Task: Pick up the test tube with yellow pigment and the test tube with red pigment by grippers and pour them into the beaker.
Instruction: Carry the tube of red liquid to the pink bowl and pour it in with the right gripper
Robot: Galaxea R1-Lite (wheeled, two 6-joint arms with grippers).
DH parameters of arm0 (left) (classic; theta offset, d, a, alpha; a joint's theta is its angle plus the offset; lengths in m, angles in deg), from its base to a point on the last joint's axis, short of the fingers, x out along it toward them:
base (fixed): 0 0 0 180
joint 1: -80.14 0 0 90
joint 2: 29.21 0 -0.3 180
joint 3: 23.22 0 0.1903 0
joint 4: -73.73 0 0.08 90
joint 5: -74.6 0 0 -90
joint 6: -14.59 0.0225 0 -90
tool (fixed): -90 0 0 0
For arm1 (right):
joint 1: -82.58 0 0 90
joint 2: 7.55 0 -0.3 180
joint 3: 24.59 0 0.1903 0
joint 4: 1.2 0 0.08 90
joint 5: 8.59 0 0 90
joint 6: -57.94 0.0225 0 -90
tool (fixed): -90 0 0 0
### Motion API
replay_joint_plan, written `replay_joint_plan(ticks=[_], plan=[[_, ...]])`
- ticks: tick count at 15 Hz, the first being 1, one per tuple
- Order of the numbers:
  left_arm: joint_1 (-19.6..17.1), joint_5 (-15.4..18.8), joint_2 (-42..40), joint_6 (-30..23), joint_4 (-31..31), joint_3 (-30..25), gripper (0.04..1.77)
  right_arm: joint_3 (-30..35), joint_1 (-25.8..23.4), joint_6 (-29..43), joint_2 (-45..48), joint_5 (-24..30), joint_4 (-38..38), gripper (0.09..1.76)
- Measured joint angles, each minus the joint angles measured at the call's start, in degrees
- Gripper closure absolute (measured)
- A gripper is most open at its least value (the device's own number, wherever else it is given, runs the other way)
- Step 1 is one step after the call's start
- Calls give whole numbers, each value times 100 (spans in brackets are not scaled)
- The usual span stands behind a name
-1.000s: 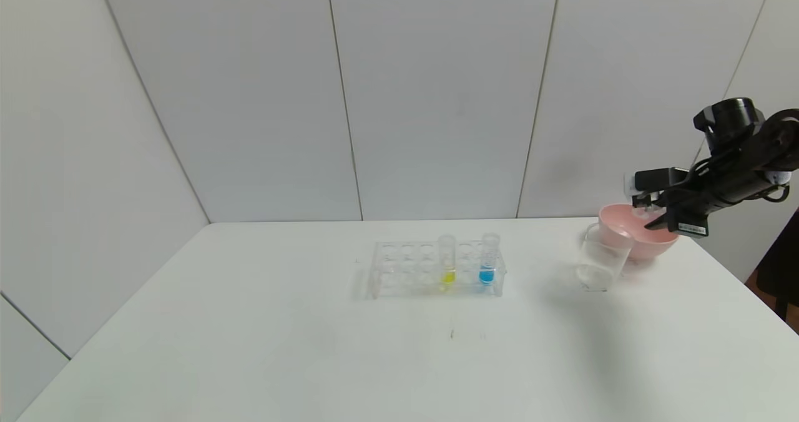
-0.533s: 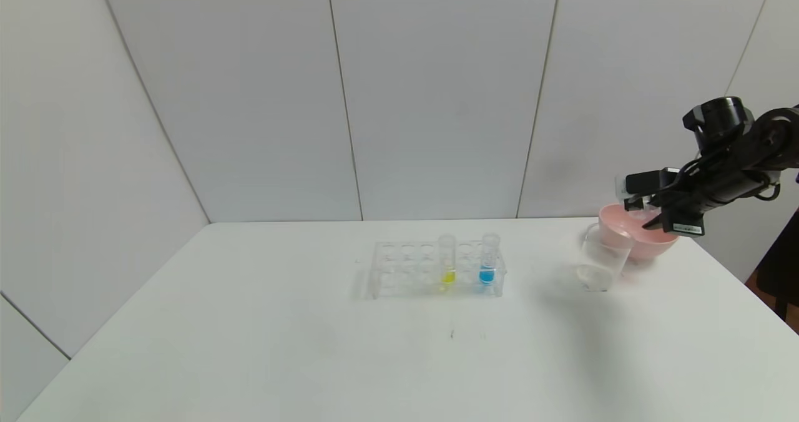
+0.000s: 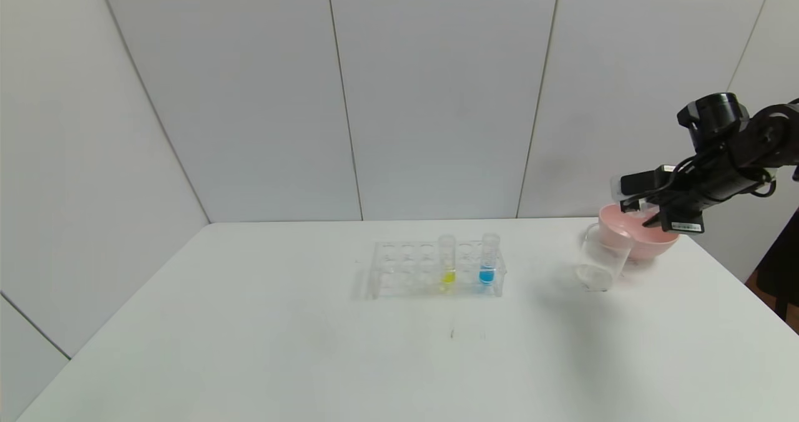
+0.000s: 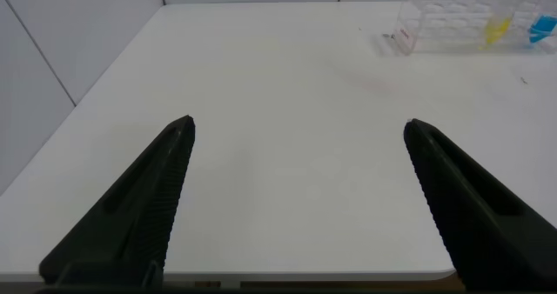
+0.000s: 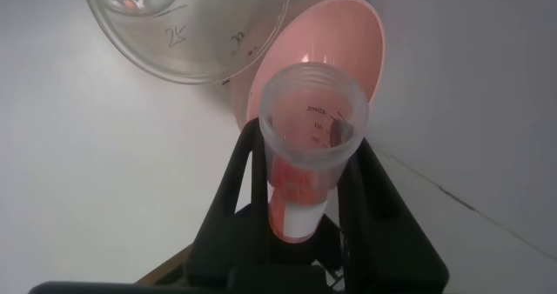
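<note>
At the far right of the tabletop, your right gripper hangs above the pink bowl, with its fingers closed on the test tube with red pigment. In the right wrist view you look straight into the tube's open mouth, which points toward the bowl and the beaker; red liquid lies along the inner wall of the tube, between the fingers. In the head view the beaker stands just beside the bowl on its near left side, touching or nearly touching it; you cannot tell which.

Near the middle of the tabletop stands a clear rack. The test tube with yellow pigment sits upright in it, and a tube with blue liquid stands to its right in the same rack.

Your left gripper is out of the head view. Its own wrist view shows its fingers spread wide apart over bare tabletop, holding nothing, with the rack well away from it.
</note>
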Motion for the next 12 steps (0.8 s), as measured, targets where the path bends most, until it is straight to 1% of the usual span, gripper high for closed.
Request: replay_joint_plan(ticks=[4,7,12], plan=[[0,0,0,2,0,0,9,4,74,-43,41,-496,17,133],[0,0,0,0,0,0,9,0,110,-43,57,-542,6,133],[0,0,0,2,0,0,9,-46,212,-51,66,-862,52,133]])
